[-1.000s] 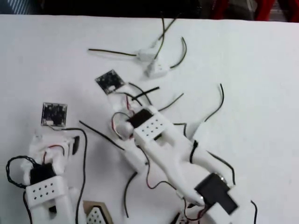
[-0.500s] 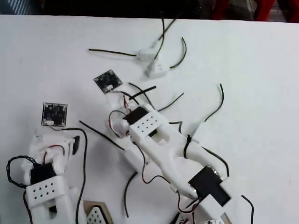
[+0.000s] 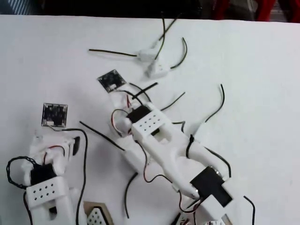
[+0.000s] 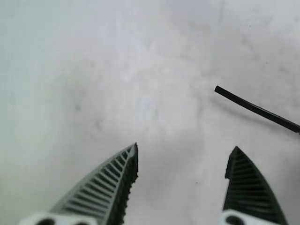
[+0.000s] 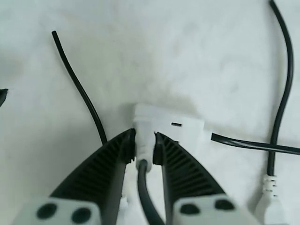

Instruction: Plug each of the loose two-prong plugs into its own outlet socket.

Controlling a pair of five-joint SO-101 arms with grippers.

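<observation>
Plug [image 5: 143, 149], white with a black cord, is pinched between the closed fingers of the right gripper [image 5: 144, 136] at lower centre of the right wrist view, its nose touching a white block [image 5: 183, 131]. The left gripper [image 4: 184, 148] hangs with fingers spread over bare table [image 4: 93, 70], a black wire end [image 4: 253, 108] beyond. Two black circuit boards sit on the arms left of centre in the high view, and farther off two white blocks with black cords lie at upper centre.

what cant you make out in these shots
- Right wrist view: the prongs of the white plug are hidden by its own body and the fingers.
- High view: the right arm covers that plug and the fingers.
- Left wrist view: the picture's edge cuts off the black cable.
</observation>
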